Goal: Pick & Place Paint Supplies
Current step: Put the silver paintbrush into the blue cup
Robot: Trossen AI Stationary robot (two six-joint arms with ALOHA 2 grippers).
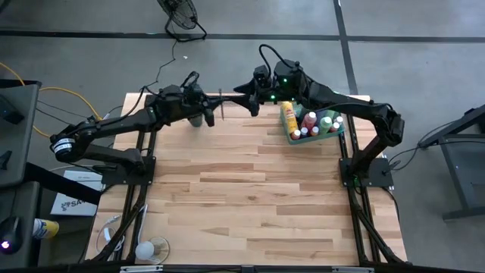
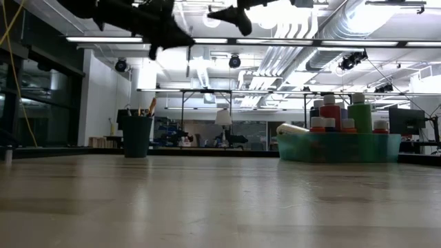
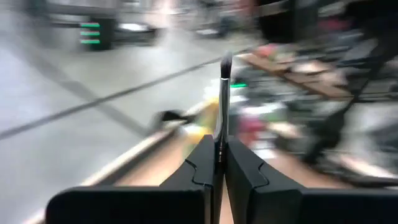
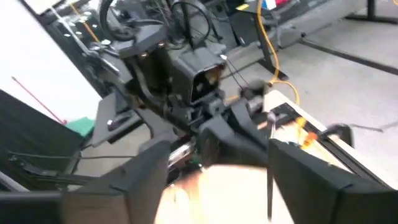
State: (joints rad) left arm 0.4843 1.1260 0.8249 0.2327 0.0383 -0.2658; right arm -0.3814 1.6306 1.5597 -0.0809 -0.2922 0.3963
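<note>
- The left claw (image 3: 219,163) is pinching a thin paintbrush (image 3: 224,99) between its dark fingers (image 3: 200,171) — bristles pointing away.
- Everything behind is smearing into blur.

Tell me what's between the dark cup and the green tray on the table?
Only bare wood between the dark cup and the green tray, per the low view; both grippers hang above.
</note>
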